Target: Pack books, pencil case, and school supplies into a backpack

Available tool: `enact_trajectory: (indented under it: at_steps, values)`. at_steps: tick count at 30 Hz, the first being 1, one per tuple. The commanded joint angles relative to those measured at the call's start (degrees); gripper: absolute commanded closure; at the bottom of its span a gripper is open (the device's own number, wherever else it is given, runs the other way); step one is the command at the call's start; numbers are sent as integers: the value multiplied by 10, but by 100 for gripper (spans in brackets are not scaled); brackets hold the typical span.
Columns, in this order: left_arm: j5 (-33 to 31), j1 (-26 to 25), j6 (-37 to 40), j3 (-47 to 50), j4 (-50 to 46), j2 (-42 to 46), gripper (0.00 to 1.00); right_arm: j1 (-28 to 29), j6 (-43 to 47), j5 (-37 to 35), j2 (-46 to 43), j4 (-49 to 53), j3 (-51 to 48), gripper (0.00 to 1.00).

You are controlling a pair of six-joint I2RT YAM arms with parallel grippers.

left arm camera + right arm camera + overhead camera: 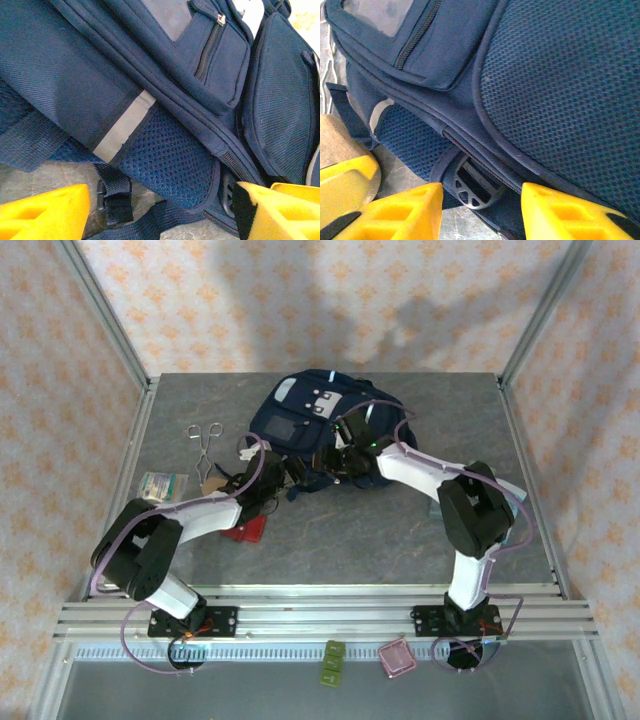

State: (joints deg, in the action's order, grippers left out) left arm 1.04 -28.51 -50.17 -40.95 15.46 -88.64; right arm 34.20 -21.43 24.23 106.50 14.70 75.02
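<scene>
Yellow jaws, L + R, both parted, right by backpack (150, 75).

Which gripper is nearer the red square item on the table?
Left. The left gripper sits at the near edge of the backpack, just beyond the red square item. The right gripper is farther right along that edge.
</scene>
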Motion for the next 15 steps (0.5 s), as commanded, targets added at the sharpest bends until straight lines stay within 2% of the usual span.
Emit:
enact_trajectory:
  at_steps: [1,10,15]
  values:
    - [5,10,-11,0,50,-21,25,0,29,42,14,16,16,55]
    - [21,24,-18,-9,75,-69,31,0,72,142,-33,42,-37,58]
    - [23,25,-17,-19,82,-86,33,0,79,103,-71,67,-78,60]
